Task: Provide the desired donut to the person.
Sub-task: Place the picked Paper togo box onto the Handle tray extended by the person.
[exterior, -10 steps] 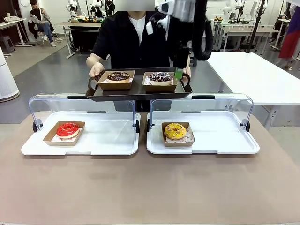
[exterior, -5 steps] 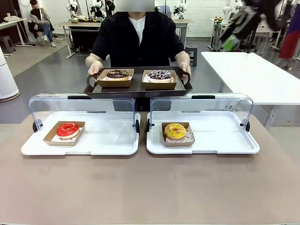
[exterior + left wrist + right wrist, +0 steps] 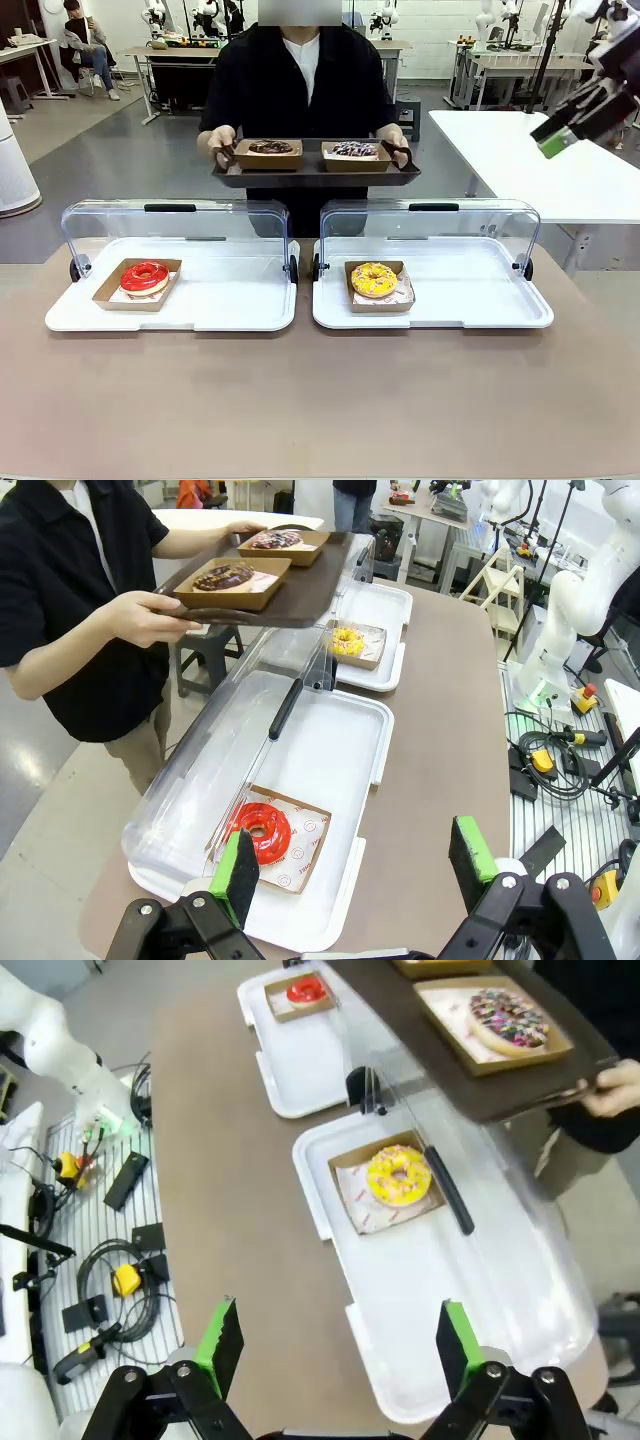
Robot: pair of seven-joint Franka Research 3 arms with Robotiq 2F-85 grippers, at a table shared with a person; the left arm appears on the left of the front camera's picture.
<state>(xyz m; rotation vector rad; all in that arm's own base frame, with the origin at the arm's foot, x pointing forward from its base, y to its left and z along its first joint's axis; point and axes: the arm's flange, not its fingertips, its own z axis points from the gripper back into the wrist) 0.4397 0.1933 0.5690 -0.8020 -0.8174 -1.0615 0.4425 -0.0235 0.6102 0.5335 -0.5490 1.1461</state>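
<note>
On the table's far side, the red donut (image 3: 145, 276) sat at the left tray's (image 3: 230, 310) left edge and the yellow donut (image 3: 374, 280) near the right tray's (image 3: 470, 310) left edge. Both the left gripper (image 3: 355, 865) and the right gripper (image 3: 335, 1345) hung spread wide, holding nothing. Beyond the far edge, the person (image 3: 300, 85) held a dark tray (image 3: 315, 177), long axis left-right, bearing the chocolate donut (image 3: 270, 148) and the sprinkled donut (image 3: 354, 150).

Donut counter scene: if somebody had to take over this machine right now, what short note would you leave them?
Left pincer: open, holding nothing, off to the left of the red donut in its white tray.
Right pincer: open, holding nothing, off to the right of the tray with the yellow donut.
The person holds a dark tray at the far side, carrying a chocolate donut and a sprinkled donut in boxes.
Done: two donuts sit on the person's tray.
Left: unclear whether another donut is wanted; watch for the person's cue.
</note>
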